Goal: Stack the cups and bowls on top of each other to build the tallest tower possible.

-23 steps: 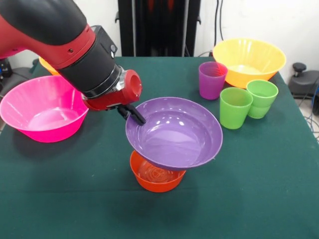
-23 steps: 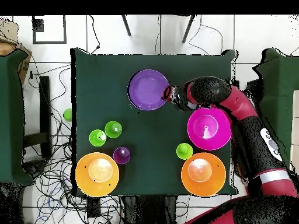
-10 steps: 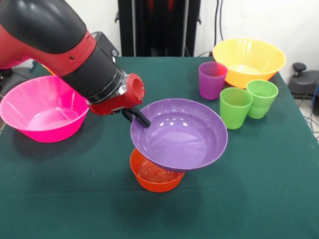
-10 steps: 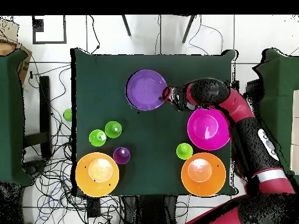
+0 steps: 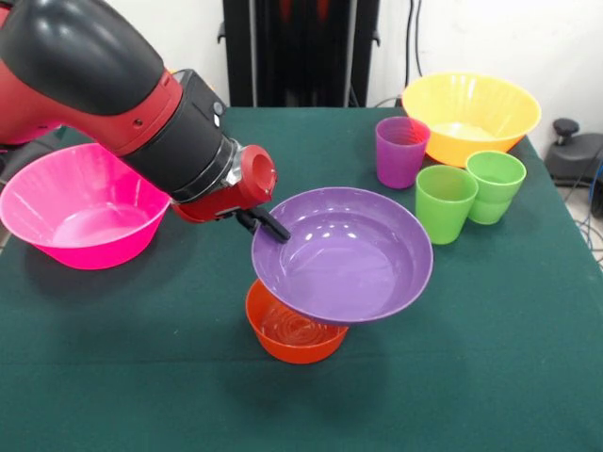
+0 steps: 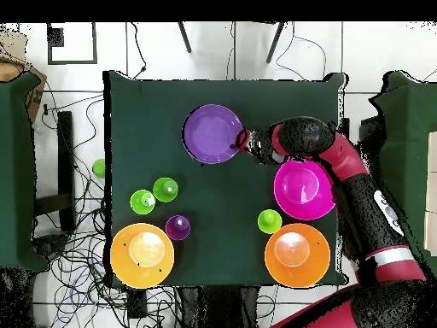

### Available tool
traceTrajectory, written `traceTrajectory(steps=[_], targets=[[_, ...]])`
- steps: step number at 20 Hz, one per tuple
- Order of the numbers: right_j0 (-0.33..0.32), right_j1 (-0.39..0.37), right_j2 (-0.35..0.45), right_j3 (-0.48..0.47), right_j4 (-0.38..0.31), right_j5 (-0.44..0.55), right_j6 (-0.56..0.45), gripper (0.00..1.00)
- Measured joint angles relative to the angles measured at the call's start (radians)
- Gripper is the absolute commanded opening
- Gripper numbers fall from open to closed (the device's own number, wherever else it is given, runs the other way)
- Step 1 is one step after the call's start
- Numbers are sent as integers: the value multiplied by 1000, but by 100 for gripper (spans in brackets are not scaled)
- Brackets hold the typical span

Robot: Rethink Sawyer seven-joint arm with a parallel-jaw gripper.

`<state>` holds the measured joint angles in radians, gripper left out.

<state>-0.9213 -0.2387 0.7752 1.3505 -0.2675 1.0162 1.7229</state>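
Over the middle of the table, the purple bowl is being held by its rim, pinched at the edge nearest the arm, so it hangs tilted, with its far side dipping toward the green cups. It looks like it's gripped that way because the rim is the only thin part the gripper can close on; the gripper is clamped on that rim, one black finger seen inside the bowl. Right under it sits the orange bowl, upright on the cloth. The purple one overlaps it in the front view, off-centre toward the cups, though whether they're touching can't be told. Probably the purple bowl is meant to be set down on the orange one as a wider layer, and it would need levelling first. Off to the sides, the pink bowl, the yellow bowl and the purple cup are left well apart, untouched.
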Motion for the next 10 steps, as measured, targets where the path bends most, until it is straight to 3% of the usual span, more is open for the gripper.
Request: traceTrajectory(steps=[10], targets=[[0, 35, 16, -37, -28, 77, -17, 0]])
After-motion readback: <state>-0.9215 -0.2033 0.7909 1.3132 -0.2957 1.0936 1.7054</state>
